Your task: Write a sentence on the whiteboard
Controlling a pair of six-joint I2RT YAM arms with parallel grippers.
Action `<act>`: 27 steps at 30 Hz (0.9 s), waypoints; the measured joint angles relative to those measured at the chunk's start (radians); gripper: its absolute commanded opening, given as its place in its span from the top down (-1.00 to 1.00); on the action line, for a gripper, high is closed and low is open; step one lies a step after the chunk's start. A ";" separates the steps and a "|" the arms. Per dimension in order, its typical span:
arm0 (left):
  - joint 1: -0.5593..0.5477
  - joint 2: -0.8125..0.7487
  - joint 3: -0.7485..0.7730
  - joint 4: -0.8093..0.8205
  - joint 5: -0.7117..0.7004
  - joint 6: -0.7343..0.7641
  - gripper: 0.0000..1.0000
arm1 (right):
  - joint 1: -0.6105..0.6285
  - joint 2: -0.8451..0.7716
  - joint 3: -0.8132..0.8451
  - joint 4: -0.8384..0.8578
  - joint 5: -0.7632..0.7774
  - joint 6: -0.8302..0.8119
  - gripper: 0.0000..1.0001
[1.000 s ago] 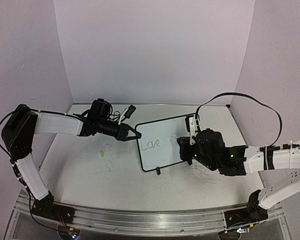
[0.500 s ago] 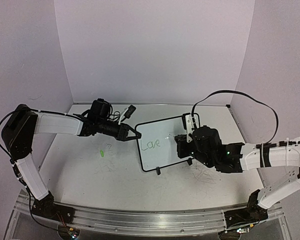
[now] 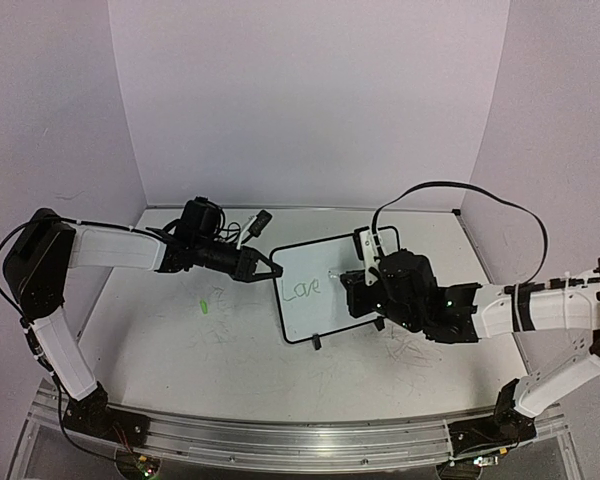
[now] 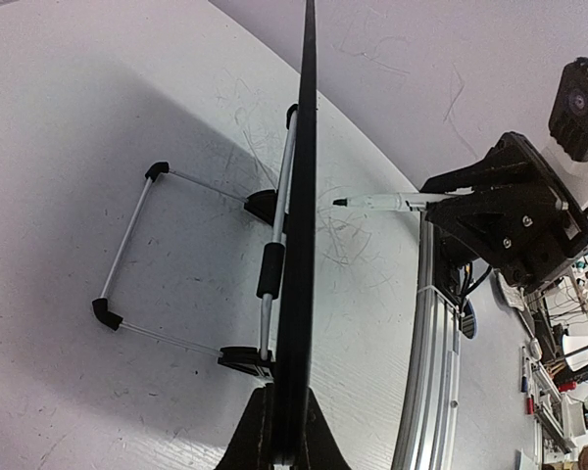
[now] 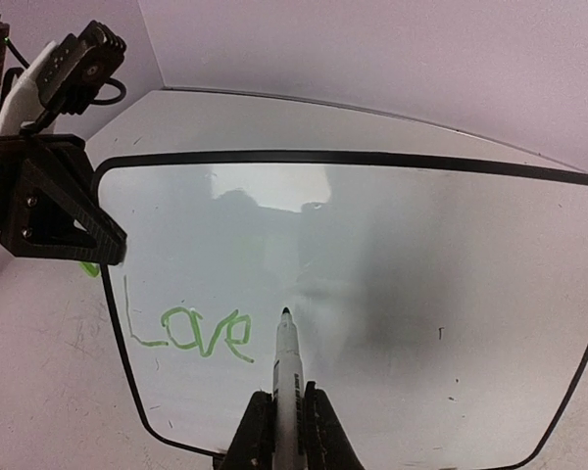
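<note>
Writing looks to be under way with one word done: the whiteboard (image 3: pixel 325 285) stands near the middle of the table (image 3: pixel 180 350), between the two arms, tilted back on its wire stand (image 4: pixel 137 245), and it carries the green word "Love" (image 5: pixel 191 333) low on its left side. The left gripper (image 4: pixel 279 411) is closed on the board's left edge, the black frame pinched between its jaws, so I judge it to be bracing the board against the push of the pen. The right gripper (image 5: pixel 284 406) is clamped on a marker (image 5: pixel 287 367) whose tip points at the board just right of the final "e", at about the height of the lettering. In the left wrist view the tip sits just short of the board's face with a sliver of gap, so it appears lifted and not drawing. I take this for the pause between words. The next move calls for shifting the tip a little to the right to leave a space, bringing it gently forward until it touches, and then forming the next letters along the same baseline. Most of the board to the right lies blank, so there is room. Pressure should be light, since the board rests on a thin stand and only one edge is held.
</note>
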 measured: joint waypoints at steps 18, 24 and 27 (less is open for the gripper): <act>0.000 0.000 0.000 0.000 0.000 0.000 1.00 | -0.005 0.043 0.030 0.005 0.027 0.006 1.00; 0.000 0.000 0.000 0.000 0.000 0.000 1.00 | -0.009 0.057 0.036 0.004 0.027 0.006 1.00; 0.000 0.000 0.000 0.000 0.000 0.000 1.00 | -0.010 0.062 0.042 0.005 0.027 0.006 1.00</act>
